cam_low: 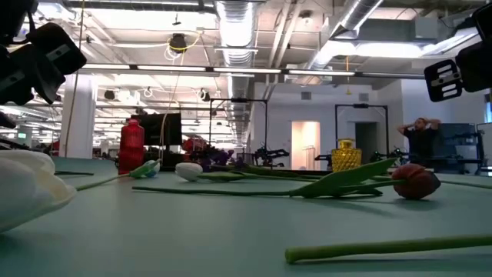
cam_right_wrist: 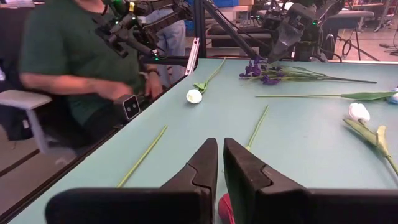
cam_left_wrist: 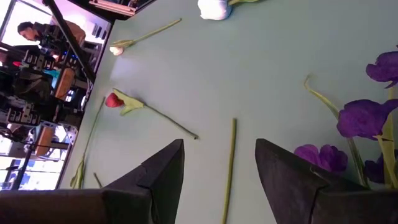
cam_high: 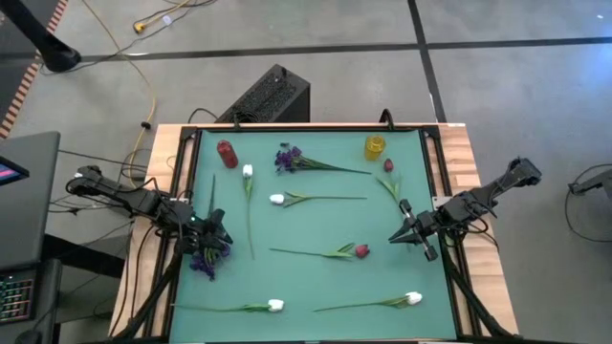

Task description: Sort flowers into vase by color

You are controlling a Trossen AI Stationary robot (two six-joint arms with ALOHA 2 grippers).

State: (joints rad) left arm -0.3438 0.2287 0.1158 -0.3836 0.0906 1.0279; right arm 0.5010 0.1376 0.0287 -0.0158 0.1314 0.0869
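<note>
Several flowers lie flat on the green mat. These are white tulips [cam_high: 248,173] [cam_high: 277,200] [cam_high: 275,306] [cam_high: 413,299], red tulips [cam_high: 361,251] [cam_high: 388,165] and purple blooms [cam_high: 287,158] [cam_high: 206,258]. A red vase [cam_high: 227,153] and a yellow vase [cam_high: 375,146] stand near the far edge. My left gripper [cam_high: 220,232] [cam_left_wrist: 219,144] hangs open above the mat beside the purple blooms [cam_left_wrist: 367,118], and a white tulip's stem [cam_left_wrist: 230,162] shows between its fingers. My right gripper [cam_high: 397,236] [cam_right_wrist: 221,140] is shut, just right of the red tulip [cam_right_wrist: 225,208].
A person in a green shirt [cam_right_wrist: 68,56] sits at the table's near side, with a hand near the edge. Wooden borders and black rails frame the mat [cam_high: 316,225]. A black box [cam_high: 273,94] sits beyond the far edge. Bare mat lies between the flowers in the middle.
</note>
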